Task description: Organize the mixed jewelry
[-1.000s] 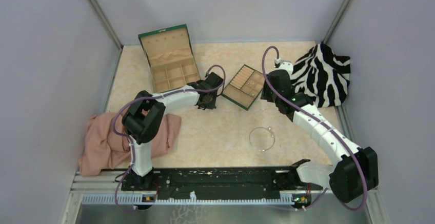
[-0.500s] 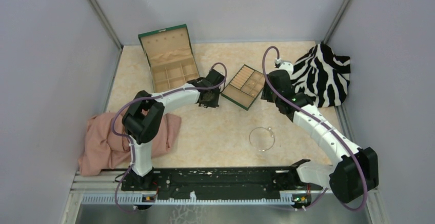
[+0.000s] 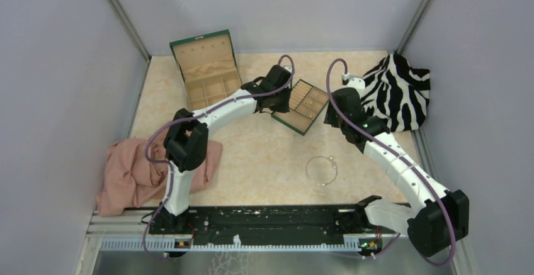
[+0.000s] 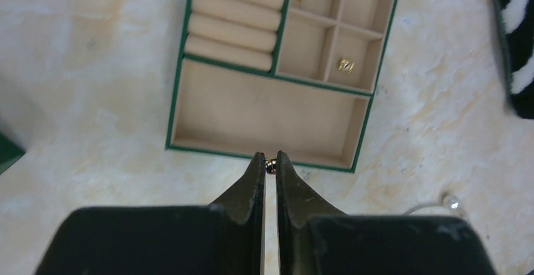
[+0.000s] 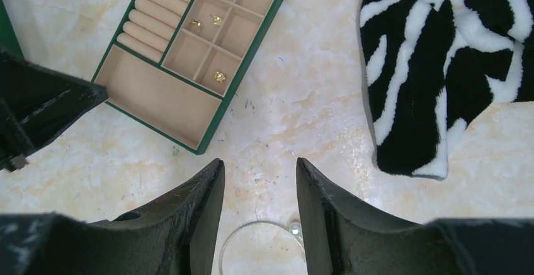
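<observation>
Tiny gold piece (image 4: pixel 270 167) within left gripper (image 4: pixel 269 159)

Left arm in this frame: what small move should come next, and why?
Probably ease the left gripper forward over the tan compartment tray with green rim, then open. Its fingers pinch a tiny gold bead-sized piece at about the tray's near rim; three similar gold pieces already lie in its small compartments.

Counted: four tiny gold pieces (image 4: pixel 346 65); one silvery wire hoop (image 3: pixel 322 170); one green-rimmed tan compartment tray (image 4: pixel 252 111); one green box (image 3: pixel 204 55); two crumpled cloths (image 3: pixel 129 171).
</observation>
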Tool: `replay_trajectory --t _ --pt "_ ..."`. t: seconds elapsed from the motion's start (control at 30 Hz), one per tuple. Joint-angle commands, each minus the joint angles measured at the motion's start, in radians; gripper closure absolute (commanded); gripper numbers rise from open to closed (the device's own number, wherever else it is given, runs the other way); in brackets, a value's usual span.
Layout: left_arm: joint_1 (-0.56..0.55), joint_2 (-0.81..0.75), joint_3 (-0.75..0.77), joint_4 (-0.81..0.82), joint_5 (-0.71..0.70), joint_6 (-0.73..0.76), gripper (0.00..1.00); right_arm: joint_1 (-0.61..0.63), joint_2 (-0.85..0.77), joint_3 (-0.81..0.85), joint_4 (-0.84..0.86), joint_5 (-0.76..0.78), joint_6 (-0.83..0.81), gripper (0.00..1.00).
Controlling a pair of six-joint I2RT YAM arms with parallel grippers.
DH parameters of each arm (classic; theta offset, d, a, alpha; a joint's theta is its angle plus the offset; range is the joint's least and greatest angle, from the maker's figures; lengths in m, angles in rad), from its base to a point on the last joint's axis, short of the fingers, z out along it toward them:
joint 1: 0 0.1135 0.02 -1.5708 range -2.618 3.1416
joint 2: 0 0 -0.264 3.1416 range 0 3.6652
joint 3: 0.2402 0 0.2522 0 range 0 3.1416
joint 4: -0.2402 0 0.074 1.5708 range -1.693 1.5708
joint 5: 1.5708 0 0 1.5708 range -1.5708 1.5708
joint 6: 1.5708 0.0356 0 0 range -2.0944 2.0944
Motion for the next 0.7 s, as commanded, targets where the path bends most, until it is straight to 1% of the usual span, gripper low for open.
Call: replay_trajectory --t 0.0,0.1,0.2,0.47,0.67 --pt "-0.022 0.104 0.122 -0.007 0.074 0.020 0.90 -0.005 -0.056 0.009 -0.019 0.057 0.014 0.55" --pt "-0.030 0.161 0.211 -0.011 0.115 0.020 0.90 -0.005 -0.075 0.011 -0.049 0.083 0.015 0.55" --pt "-0.035 0.208 0.268 0.000 0.169 0.013 0.90 -0.004 -0.101 0.006 -0.073 0.111 0.016 0.55" --pt "-0.054 0.283 0.319 0.058 0.227 -0.004 0.90 -0.006 -0.122 0.016 -0.128 0.166 0.000 0.55" --pt "-0.056 0.348 0.386 0.083 0.227 -0.008 0.89 -0.006 -0.122 0.031 -0.153 0.171 -0.016 0.55"
